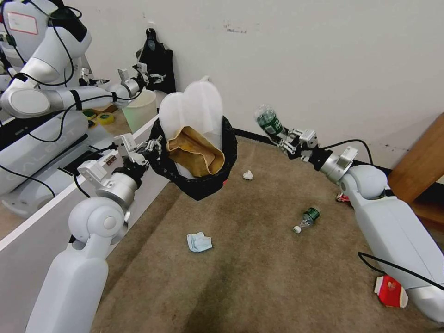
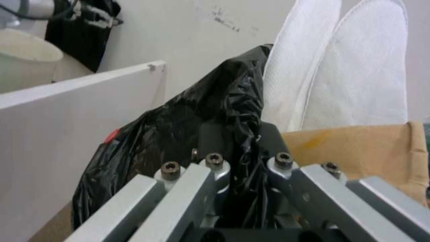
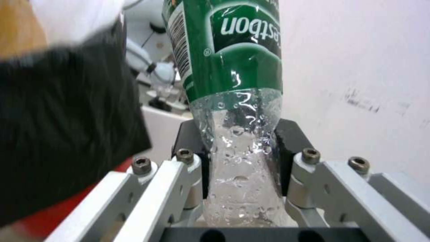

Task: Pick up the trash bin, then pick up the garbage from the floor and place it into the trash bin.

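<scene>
A: Where is the trash bin [image 1: 203,178]?

B: It is up in the air, off the floor [image 1: 259,277]. The left gripper [image 1: 150,147] holds it by the rim. From the left wrist you can see its two fingers [image 2: 275,141] pinched on the crinkly black bag [image 2: 201,111], one on each side of the edge.

A: What is in the bin?

B: Two flat white slippers [image 1: 196,108] stick up out of the top. A brown paper bag [image 1: 196,152] sits in front of them. A bit of red bin [image 3: 53,215] peeks out under the black bag in the right wrist view.

A: And the other claw?

B: The right gripper [image 1: 283,138] is also up high, just to the right of the bin. It is closed on a clear bottle [image 1: 268,121] with a green label. It holds the thin clear part, and the label end points up and toward the bin. The bottle is close to the bin but not over it.

A: What is on the carpet?

B: A pale blue mask [image 1: 199,242] lies near the middle. A white paper wad [image 1: 248,175] sits close under the bin. A second bottle [image 1: 306,219] lies on its side, to the right. A red-white carton [image 1: 391,291] is down by the right arm, and a bit of red can [image 1: 342,198] shows behind that arm.

A: Anything else?

B: A pale bucket [image 1: 140,110] stands past the white board [image 1: 41,222] on the left.
</scene>
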